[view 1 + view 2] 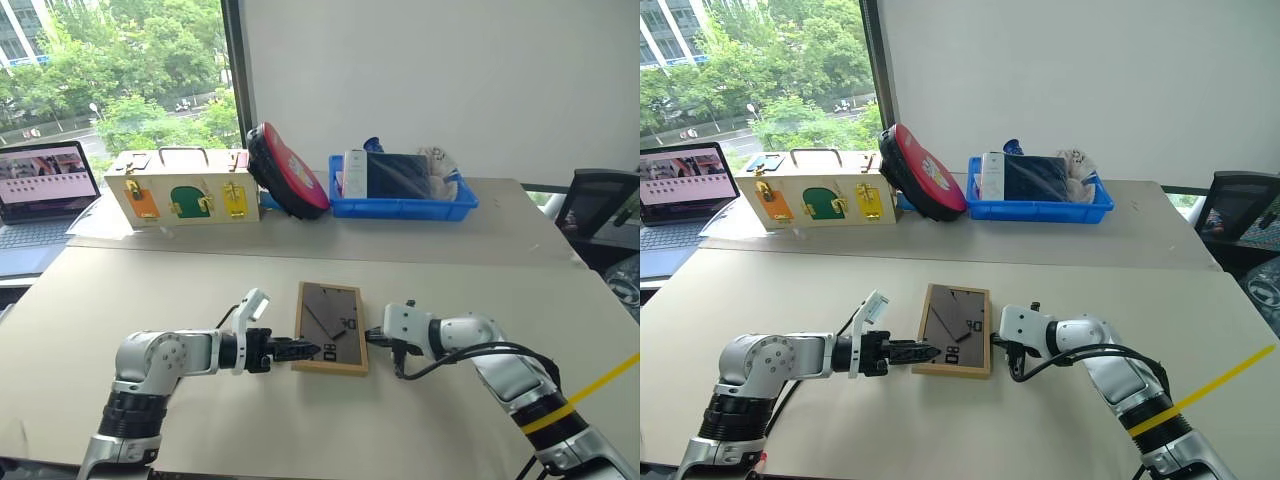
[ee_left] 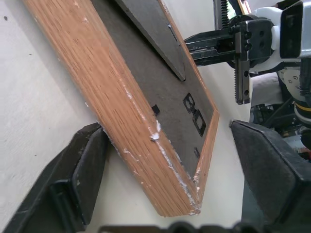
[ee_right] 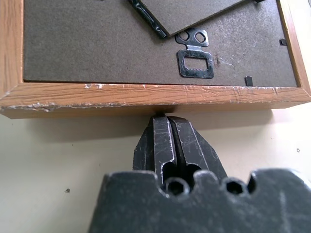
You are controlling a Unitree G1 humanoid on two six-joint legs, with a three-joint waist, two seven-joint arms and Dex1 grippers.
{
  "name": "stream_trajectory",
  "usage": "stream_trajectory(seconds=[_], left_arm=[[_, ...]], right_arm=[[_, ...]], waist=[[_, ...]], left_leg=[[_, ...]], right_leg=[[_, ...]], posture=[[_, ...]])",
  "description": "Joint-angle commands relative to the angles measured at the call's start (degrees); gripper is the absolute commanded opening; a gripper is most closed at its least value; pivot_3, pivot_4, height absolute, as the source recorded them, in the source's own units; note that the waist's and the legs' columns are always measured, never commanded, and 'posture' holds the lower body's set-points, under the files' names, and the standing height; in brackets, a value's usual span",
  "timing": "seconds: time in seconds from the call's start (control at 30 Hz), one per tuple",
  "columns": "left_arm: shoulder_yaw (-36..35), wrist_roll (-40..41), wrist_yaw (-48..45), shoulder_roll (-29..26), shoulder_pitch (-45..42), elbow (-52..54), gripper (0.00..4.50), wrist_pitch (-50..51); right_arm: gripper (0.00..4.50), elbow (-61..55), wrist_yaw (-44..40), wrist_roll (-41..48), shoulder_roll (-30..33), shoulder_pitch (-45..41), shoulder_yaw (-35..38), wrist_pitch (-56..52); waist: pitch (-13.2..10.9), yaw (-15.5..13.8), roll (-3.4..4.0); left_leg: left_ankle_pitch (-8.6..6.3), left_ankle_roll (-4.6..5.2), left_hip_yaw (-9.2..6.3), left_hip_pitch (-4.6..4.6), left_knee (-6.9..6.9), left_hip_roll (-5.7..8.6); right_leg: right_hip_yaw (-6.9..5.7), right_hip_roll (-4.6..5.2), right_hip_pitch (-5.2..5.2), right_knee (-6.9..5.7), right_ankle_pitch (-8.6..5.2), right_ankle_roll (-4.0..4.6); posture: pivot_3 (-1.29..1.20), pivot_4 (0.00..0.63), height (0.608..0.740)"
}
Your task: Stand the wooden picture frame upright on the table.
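The wooden picture frame [image 1: 331,328] is seen lying flat near the middle of the beige table [image 1: 460,280], its dark grey back turned upward, with the fold-out stand and dark metal hangers visible on that back.

The left gripper [image 1: 303,350] is reached in from the left toward the frame's near left corner. In the left wrist view its jaws are spread, one finger [image 2: 80,170] set against the frame's wooden outer edge and the other standing apart beyond the corner, so the corner lies between them without being pinched.

The right gripper [image 1: 374,337] is brought in from the right side. Its jaws are pressed together, and in the right wrist view the closed tip [image 3: 165,127] is placed against the frame's right wooden edge, low by the table surface. A small metal hanger [image 3: 195,57] is seen on the frame's back just beyond that edge.

Along the far side of the table a cream wooden box [image 1: 183,186] with coloured latches is set, a red and black round case [image 1: 287,171] is leaned beside it, and a blue bin [image 1: 403,186] holding assorted items is placed to the right. A laptop [image 1: 46,190] is open at the far left.
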State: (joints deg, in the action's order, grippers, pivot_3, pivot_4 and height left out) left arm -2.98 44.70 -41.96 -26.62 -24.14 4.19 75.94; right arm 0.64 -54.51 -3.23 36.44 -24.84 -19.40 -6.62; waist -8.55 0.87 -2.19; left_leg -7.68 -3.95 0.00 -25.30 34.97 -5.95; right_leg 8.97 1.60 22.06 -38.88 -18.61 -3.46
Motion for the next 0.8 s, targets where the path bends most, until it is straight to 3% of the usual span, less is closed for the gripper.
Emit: stream_trajectory(seconds=[0.03,0.13,0.2,0.8], left_arm=[[0.36,1.15,-1.16,-0.18,0.82,0.10,2.39,0.07],[0.14,1.08,-1.50,-0.58,0.69,-0.39,1.52,-0.55],[-0.69,1.72,-1.36,-0.05,0.28,-0.96,1.21,-0.84],[-5.38,5.56,-0.13,4.34,-2.92,-4.78,1.13,-1.30]], right_arm=[[0.00,0.77,0.69,-0.79,-0.05,-0.33,1.06,0.38],[0.00,0.87,0.81,-0.57,-0.01,-0.49,1.53,0.30],[0.00,0.86,0.90,-0.35,-0.09,-0.77,1.88,0.08],[0.00,-10.71,-4.09,10.30,7.05,-9.88,14.32,-11.68]], waist=[[0.00,0.00,0.00],[0.00,-0.08,0.00],[0.00,-0.12,-0.01],[-0.02,-0.06,-0.01]], left_leg=[[0.00,0.00,0.00,0.00,-0.01,0.00],[0.00,0.00,0.00,-0.01,-0.03,0.00],[0.01,-0.01,0.00,-0.01,0.00,0.00],[0.05,-0.08,-0.01,-0.15,-0.10,0.00]], right_leg=[[0.00,0.00,0.01,0.00,0.00,0.00],[0.00,0.00,0.01,0.00,-0.01,0.02],[-0.01,0.01,-0.02,0.01,-0.01,0.01],[0.00,0.00,0.15,0.02,-0.01,0.02]], posture=[[0.00,0.150,0.710],[0.00,0.150,0.710],[0.00,0.150,0.710],[0.00,0.150,0.710]])
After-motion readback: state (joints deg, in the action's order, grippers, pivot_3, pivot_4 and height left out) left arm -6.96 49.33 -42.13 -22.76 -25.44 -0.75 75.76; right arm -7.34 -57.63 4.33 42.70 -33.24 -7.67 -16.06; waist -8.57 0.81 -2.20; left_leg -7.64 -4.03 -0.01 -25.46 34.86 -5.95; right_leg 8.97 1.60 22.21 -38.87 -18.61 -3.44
